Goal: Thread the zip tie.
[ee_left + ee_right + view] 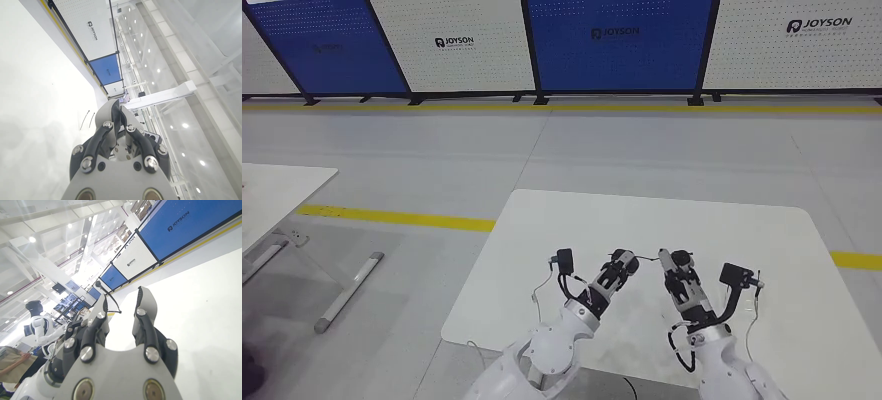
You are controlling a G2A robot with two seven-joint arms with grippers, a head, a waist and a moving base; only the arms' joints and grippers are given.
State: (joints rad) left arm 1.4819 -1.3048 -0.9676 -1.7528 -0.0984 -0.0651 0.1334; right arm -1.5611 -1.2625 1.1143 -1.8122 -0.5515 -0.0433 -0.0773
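Observation:
A thin black zip tie spans the short gap between my two grippers above the white table's front part. My left gripper is shut on the zip tie, and the strap shows as a dark line pinched between its fingers. My right gripper is open beside it. In the right wrist view the zip tie runs past one finger, bent at one end, while the right gripper holds nothing.
Two spare black zip ties lie side by side on the table beyond the left gripper. A second white table stands at the far left. Blue and white panels line the back.

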